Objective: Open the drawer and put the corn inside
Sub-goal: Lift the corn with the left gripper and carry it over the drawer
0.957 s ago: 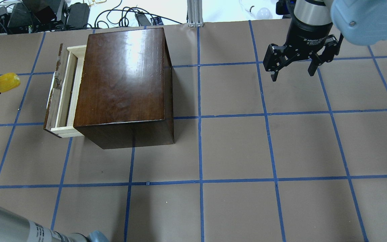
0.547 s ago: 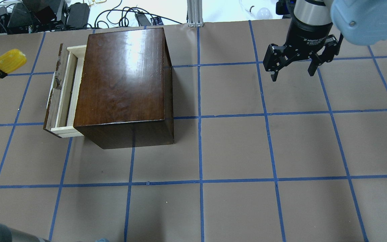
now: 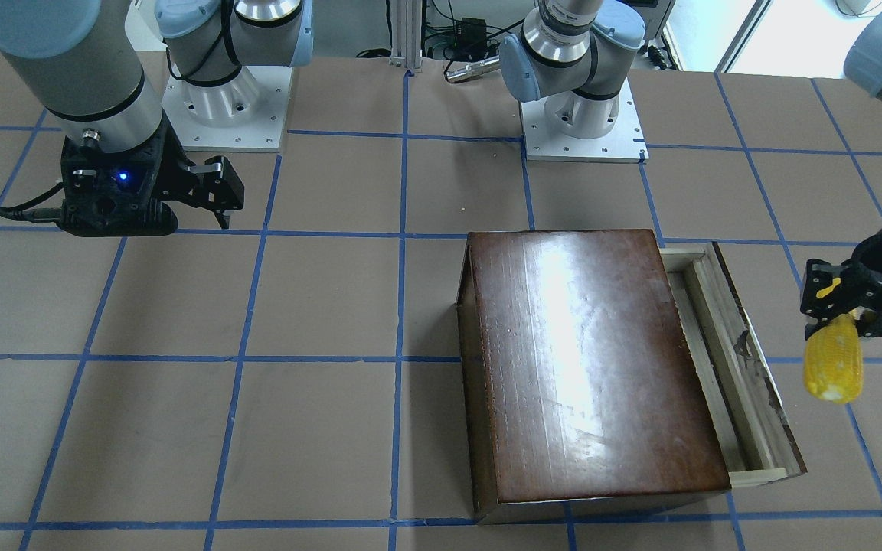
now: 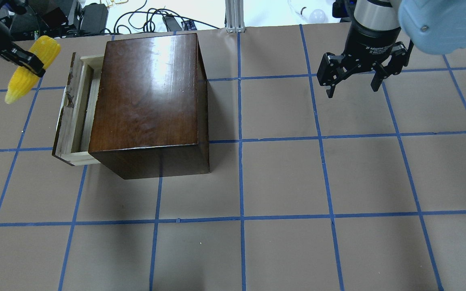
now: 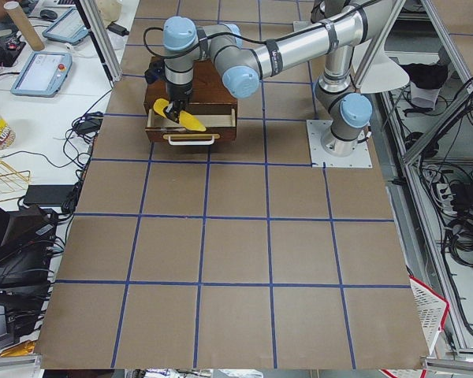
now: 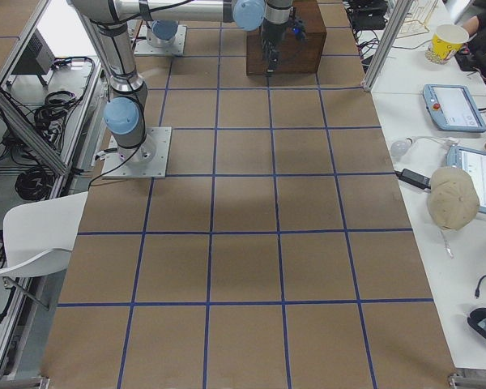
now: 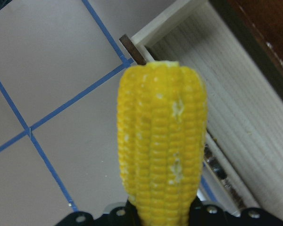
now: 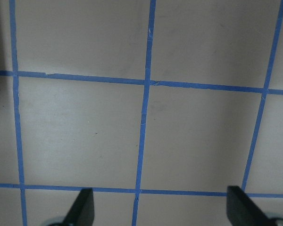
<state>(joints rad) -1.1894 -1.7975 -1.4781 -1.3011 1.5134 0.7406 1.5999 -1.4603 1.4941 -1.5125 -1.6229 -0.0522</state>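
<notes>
On the brown, blue-taped table point(image 4: 281, 178), upper left of the overhead view, the left gripper point(image 4: 28, 63) clamps the corn point(image 4: 18, 84) mid-cob, apparently airborne just beside the part-open drawer point(image 4: 73, 113). Upper right, the right gripper point(image 4: 352, 87) hangs spread-fingered, empty.

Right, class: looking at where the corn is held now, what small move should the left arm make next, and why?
Probably shift the left gripper sideways toward the box until the corn hangs over the drawer. The drawer is already partly pulled out, and the gripped corn hangs just outside its front panel.
</notes>
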